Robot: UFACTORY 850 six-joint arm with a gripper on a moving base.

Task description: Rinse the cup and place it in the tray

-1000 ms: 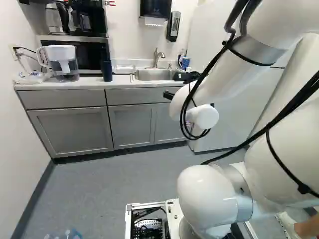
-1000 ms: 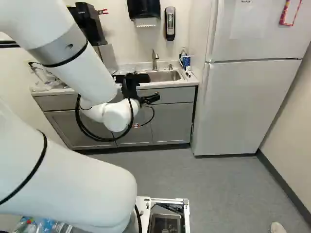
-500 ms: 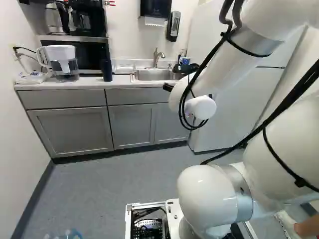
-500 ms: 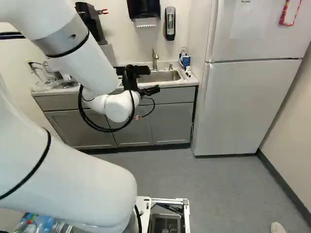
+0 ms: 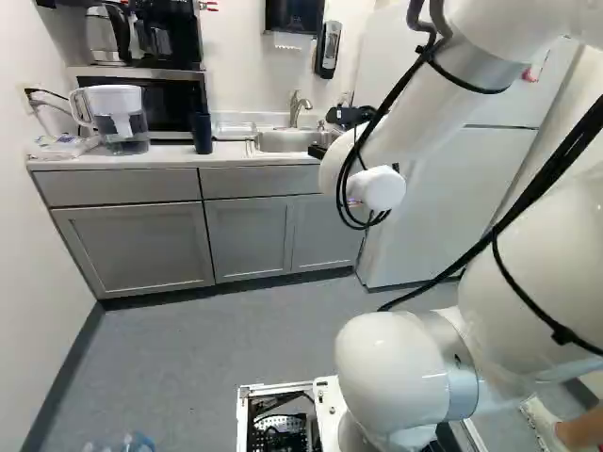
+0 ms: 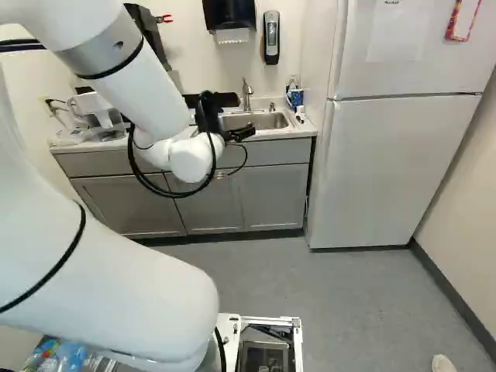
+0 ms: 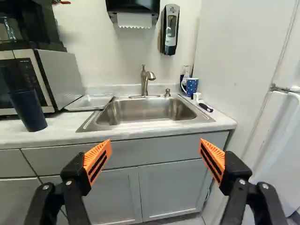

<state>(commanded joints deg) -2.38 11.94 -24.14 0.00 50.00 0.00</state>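
The gripper stands wide and empty, the sink at its twelve o'clock, the tray at eleven, and the dark cup, likely the one meant, upright on the counter at ten. Swing toward ten, straddle the cup level, then close gently lest it tip. Against the earlier frame, the arm has risen; the cup hasn't shifted

blurred print on white paper on fridge, none readable
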